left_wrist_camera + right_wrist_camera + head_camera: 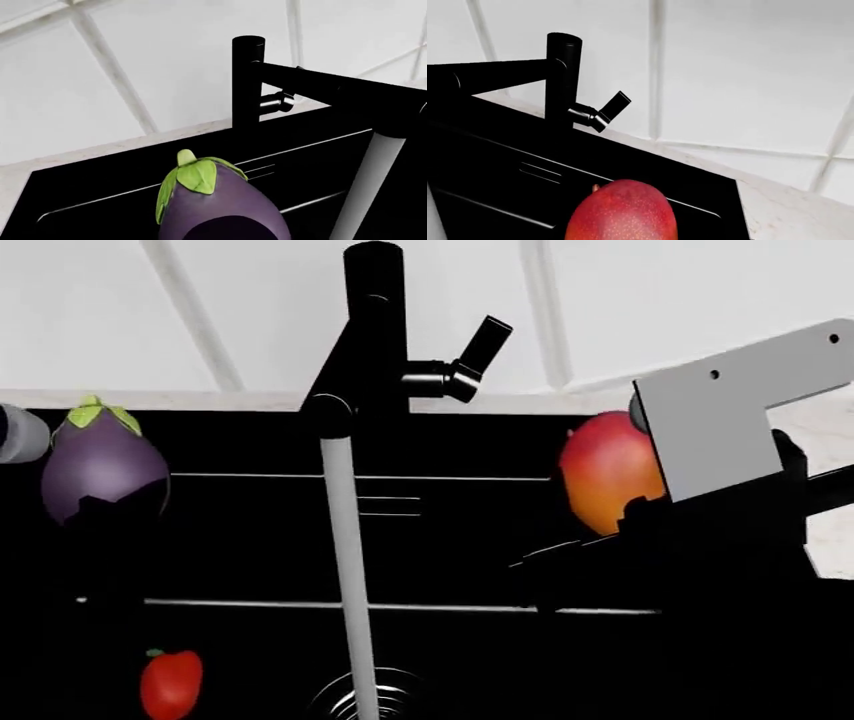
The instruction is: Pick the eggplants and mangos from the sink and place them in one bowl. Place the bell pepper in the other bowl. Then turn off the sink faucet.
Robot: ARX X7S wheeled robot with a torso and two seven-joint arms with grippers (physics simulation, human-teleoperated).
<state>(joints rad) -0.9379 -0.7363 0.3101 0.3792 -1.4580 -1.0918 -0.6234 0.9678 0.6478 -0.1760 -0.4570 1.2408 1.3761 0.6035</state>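
An eggplant (104, 465), dark purple with a green cap, hangs above the left side of the black sink (467, 540), and my left gripper (118, 512) is shut on its lower end. The left wrist view shows the same eggplant (220, 195) close up, with a dark finger across its base. A mango (607, 472), red blending to orange, is held over the sink's right side with my right gripper (638, 520) shut on it; the mango (622, 212) fills the right wrist view's lower edge. The red bell pepper (171, 683) lies on the sink floor at lower left. Both bowls are out of view.
The black sink faucet (374, 330) stands at the back centre with its side lever (477, 348) tilted up. A white water stream (344, 570) falls from the spout to the ribbed drain (380, 698). A white tiled wall (667, 300) rises behind a pale counter strip.
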